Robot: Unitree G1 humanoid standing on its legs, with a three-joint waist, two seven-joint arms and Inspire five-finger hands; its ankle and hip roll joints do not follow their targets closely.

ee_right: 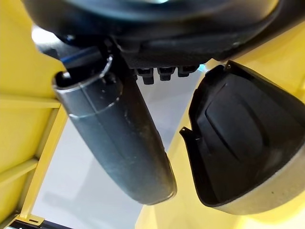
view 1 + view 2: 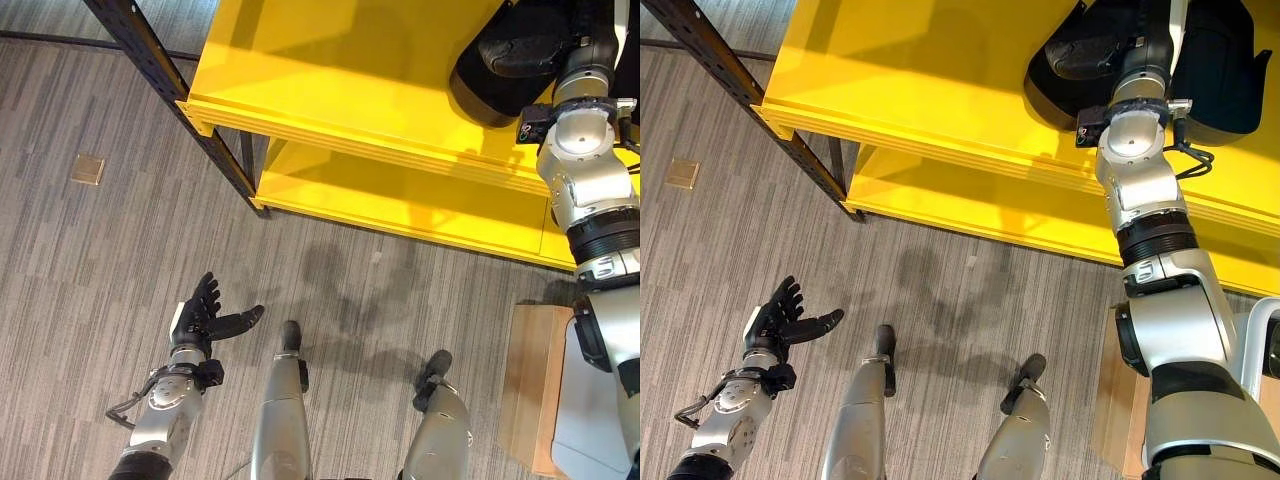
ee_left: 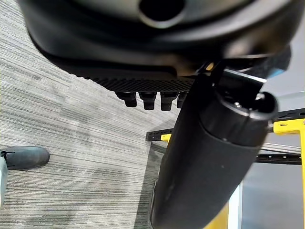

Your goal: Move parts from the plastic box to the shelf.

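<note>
A black moulded part (image 1: 238, 143) with a curved shell lies on the top board of the yellow shelf (image 2: 330, 80). My right hand (image 2: 520, 55) reaches over that board right beside the part (image 2: 1230, 70). In the right wrist view its thumb (image 1: 119, 138) and fingers (image 1: 162, 74) are straight, and a gap separates the thumb from the part, so the hand is open and holds nothing. My left hand (image 2: 205, 315) hangs low at the left above the carpet, fingers (image 3: 147, 98) spread and empty.
A black steel upright (image 2: 160, 70) carries the shelf's left corner. A lower yellow board (image 2: 400, 205) juts out beneath the top one. A wooden board (image 2: 535, 380) with a pale container (image 2: 590, 410) stands at the lower right. A small tan plate (image 2: 88, 169) lies on the carpet.
</note>
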